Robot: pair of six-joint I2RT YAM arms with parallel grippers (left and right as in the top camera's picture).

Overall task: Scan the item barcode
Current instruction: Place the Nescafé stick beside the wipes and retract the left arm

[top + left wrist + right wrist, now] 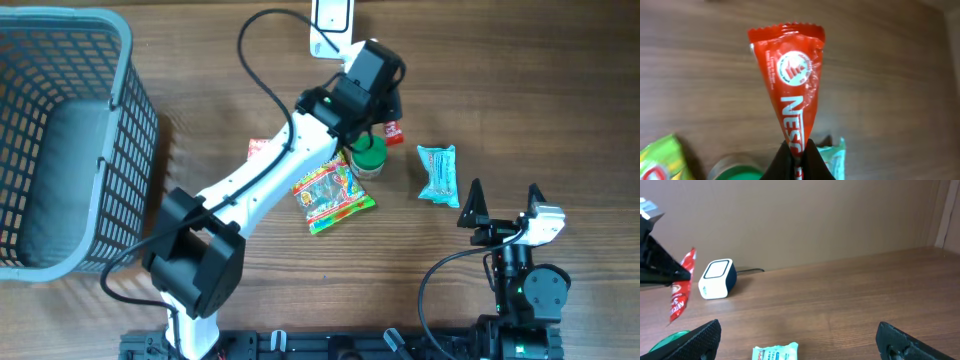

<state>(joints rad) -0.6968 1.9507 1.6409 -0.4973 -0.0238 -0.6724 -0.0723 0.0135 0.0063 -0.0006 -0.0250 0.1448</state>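
- The step in hand looks like the placing step: the red sachet (795, 85) is already off the table, and what is left is to put it down by the teal packet.
- The left gripper (797, 152) is closed tight on the sachet's lower end. The packet stands up from the black fingertips (782, 162), its crimped edge away from the wrist.
- In the right wrist view the sachet hangs in the air just left of the scanner, clear of the tabletop and not touching the white box.
- From above, the sachet peeks out beside the left arm's wrist, above the green-lidded jar (366, 158) and near the teal packet (437, 173).
- The right gripper (503, 190) rests near its base with its jaws spread wide and nothing between them, well apart from the items.
- No barcode can be seen: the left wrist camera gets the logo side only, so the code is probably on the other side.
- The next move calls for setting the sachet down on the table beside the teal packet and opening the left gripper to let it go.
- The thin foil may flop or twist, so a slow approach seems wise.
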